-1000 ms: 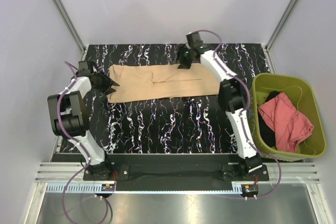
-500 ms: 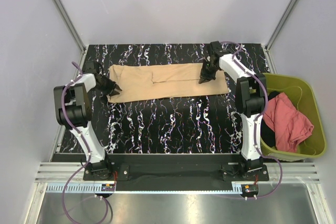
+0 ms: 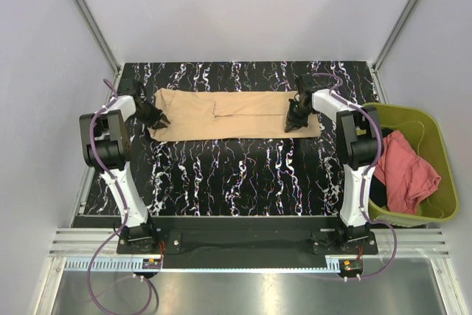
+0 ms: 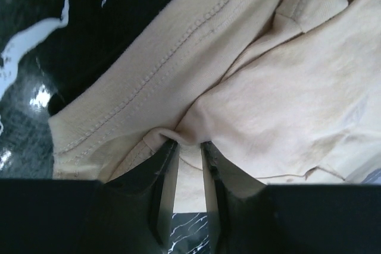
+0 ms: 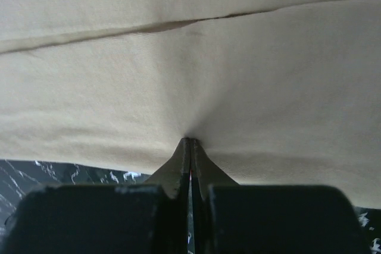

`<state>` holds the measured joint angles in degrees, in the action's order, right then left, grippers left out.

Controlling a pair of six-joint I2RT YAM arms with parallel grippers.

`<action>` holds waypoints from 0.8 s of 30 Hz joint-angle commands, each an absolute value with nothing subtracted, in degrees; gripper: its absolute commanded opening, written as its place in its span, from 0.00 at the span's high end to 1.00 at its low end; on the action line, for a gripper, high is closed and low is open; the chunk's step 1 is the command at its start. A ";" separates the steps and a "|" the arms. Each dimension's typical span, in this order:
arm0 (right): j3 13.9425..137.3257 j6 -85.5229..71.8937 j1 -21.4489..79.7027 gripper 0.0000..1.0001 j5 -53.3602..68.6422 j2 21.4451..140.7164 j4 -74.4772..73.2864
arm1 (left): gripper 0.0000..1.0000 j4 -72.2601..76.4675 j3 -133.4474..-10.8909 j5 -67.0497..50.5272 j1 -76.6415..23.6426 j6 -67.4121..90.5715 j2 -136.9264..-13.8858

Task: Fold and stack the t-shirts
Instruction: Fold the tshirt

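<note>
Top: R gripper (image 3: pixel 293 122) has come off the far edge onto the near-right part of the tan shirt (image 3: pixel 228 112). L gripper (image 3: pixel 156 119) has hardly moved, at the shirt's left end. The shirt still lies in a long strip across the far table (image 3: pixel 243 175), so prob. spread is done and a fold is next.

Count: at least 3 shirts, 1 tan, and 1 red and 1 black shirt (image 3: pixel 404 171), which are in 1 bin (image 3: pixel 436 129); 2 grippers.

L wrist: fingers (image 4: pixel 149 176) pinch a tuck of tan hem.

R wrist: fingers (image 5: pixel 178 171) clenched tight on a pinch of tan cloth.

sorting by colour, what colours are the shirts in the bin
The t-shirts are salmon-red and black, lying in the olive-green bin. The top external view shows them best.
</note>
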<state>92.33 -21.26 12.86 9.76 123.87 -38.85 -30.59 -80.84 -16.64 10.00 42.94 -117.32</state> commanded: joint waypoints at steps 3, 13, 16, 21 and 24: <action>79.47 -24.33 14.85 1.00 12.30 117.09 -37.45 | 0.71 -31.46 -86.91 -12.13 10.20 39.55 -122.34; 68.46 -29.27 34.17 0.99 24.60 110.39 -35.16 | 0.66 -32.70 -100.28 -13.09 10.02 32.52 -127.53; 68.82 -26.46 39.88 0.98 25.31 108.90 -35.51 | 0.64 -32.70 -100.02 -14.85 9.84 33.74 -124.73; 70.22 -25.49 40.43 0.91 24.44 100.83 -36.21 | 0.55 -32.70 -93.98 -13.01 8.18 33.84 -113.57; 74.25 -23.74 40.08 0.79 20.40 98.44 -39.45 | 0.54 -32.61 -91.07 -12.92 6.16 34.27 -109.43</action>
